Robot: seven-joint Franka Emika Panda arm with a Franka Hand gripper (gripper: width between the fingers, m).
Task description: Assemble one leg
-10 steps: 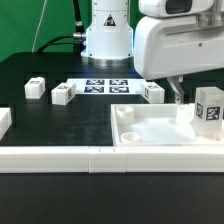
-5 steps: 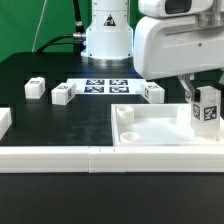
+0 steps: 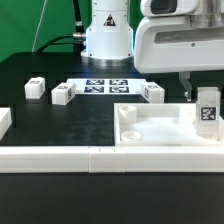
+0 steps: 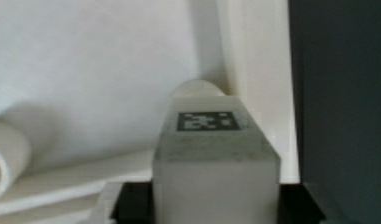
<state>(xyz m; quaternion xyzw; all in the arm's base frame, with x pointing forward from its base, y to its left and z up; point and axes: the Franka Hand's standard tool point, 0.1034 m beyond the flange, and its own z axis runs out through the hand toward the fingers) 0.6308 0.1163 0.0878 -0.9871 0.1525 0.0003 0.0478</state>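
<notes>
Upright leg (image 3: 208, 110), tag facing out, sits clamped in the closed tool (image 3: 203, 95) over the tray-like piece (image 3: 160, 128), at its corner on the exterior view's right, likely to be screwed into a corner hole there; contact unclear.

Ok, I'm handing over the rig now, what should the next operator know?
Gripper shut on the leg, held upright over the tray-like piece, at its corner on the exterior view's right.
Whether it sits in a hole: cannot tell.
Three more small white blocks lie loose by the marker board.
Done: leg picked up.
Likely left: seat this leg, release.
</notes>
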